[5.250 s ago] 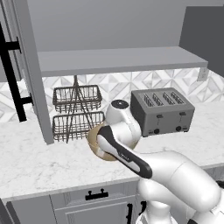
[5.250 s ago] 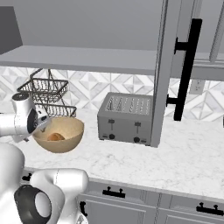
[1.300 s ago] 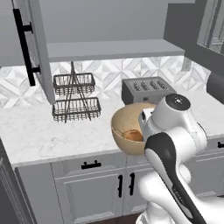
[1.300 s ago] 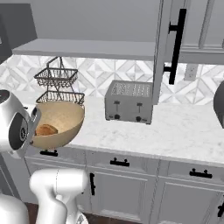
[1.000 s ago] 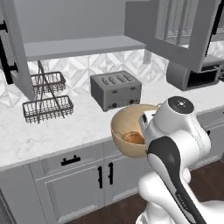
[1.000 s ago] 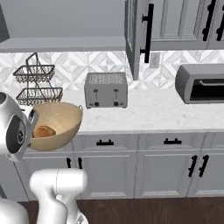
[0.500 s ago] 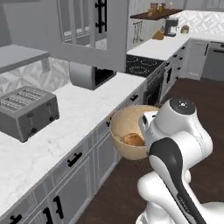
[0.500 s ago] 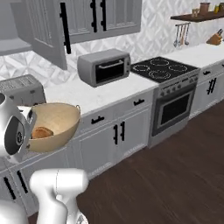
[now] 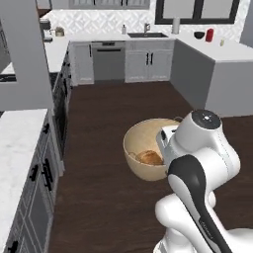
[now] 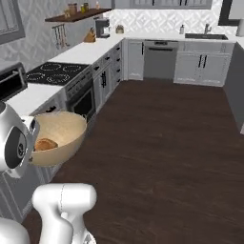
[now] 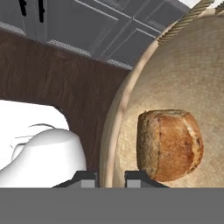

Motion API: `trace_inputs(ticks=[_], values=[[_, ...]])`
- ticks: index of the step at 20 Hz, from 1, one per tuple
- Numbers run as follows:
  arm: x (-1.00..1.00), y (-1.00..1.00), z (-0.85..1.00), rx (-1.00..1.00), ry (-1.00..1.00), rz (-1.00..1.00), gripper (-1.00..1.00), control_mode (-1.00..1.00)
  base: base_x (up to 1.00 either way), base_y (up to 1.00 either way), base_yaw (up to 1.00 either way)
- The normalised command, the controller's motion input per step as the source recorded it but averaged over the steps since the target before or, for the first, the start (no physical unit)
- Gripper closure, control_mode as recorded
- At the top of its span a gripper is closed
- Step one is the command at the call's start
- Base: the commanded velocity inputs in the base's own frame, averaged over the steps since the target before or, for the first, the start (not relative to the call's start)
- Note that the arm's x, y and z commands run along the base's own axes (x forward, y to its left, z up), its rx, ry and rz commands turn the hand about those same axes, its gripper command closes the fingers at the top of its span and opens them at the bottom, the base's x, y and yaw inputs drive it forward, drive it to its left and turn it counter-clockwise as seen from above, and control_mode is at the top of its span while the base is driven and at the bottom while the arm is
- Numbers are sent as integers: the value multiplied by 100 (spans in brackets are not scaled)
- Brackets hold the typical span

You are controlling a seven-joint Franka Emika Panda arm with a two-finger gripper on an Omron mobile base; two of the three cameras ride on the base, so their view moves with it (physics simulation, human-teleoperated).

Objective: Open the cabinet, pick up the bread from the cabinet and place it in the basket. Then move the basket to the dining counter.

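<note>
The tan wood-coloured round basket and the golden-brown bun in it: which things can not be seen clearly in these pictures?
- Gripper: in the left base view the white arm hides it; hand view shows its tips astride the tan round basket's rim.
- Golden-brown bun: underside hidden, resting in the basket.
- Basket: hand view's right and top edges cut it off.
- Small items on the far grey counter: too small to name.

Home kitchen: grey cabinets (image 10: 198, 66), marble counters (image 9: 20, 143), black stovetop (image 10: 57, 72), sink faucet (image 9: 147, 28), dishwasher (image 9: 108, 60), dark wood floor (image 10: 167, 157).

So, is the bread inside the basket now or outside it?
Inside. The bread lies on the inner bottom of the basket, with the basket's rim all around it.
</note>
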Motion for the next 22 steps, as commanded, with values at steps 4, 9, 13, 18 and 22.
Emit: trace_inputs(ticks=[4, 9, 13, 18, 22], values=[[0, 0, 0, 0, 0, 0, 100, 100, 54, 41, -65], [0, 0, 0, 0, 0, 0, 100, 100, 98, -13, -2], [0, 0, 0, 0, 0, 0, 100, 100, 100, -1, -32], [0, 0, 0, 0, 0, 0, 100, 100, 100, -44, -21], [0, 0, 0, 0, 0, 0, 100, 100, 100, -95, -1]])
